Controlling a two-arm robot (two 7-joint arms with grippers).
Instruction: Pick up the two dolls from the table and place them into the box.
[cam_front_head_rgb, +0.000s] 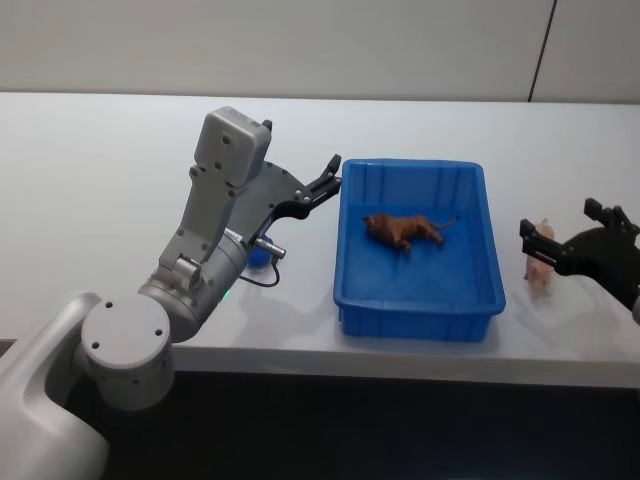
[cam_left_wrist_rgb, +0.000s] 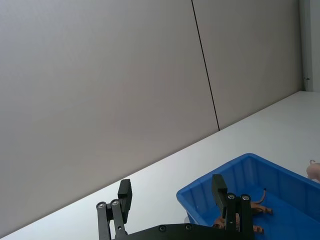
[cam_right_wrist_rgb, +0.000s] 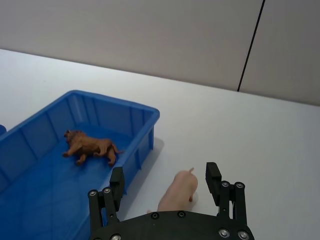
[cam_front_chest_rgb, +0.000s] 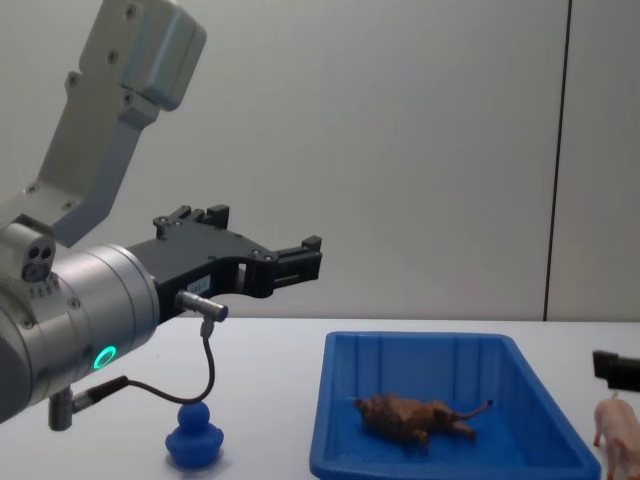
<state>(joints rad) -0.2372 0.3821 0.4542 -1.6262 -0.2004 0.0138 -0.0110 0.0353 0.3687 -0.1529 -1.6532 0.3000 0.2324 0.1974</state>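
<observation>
The pig (cam_right_wrist_rgb: 179, 192) is small and pale pink, resting on the white surface (cam_front_head_rgb: 120, 180) just right of the bright blue box (cam_front_head_rgb: 420, 320). The right gripper (cam_right_wrist_rgb: 165, 174) hovers over it with fingers apart, and the pig sits framed between them. A brown four-legged doll (cam_front_head_rgb: 403, 231) lies inside the box. The left gripper (cam_front_head_rgb: 330, 175), fingers spread, is raised beside the box's left rim, and a blue duck (cam_front_chest_rgb: 195, 436) sits on the surface under that arm.

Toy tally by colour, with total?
Brown: 1, lion, in the box
Pink: 1, pig, on the table
Blue: 1, duck, on the table
Total: 3
</observation>
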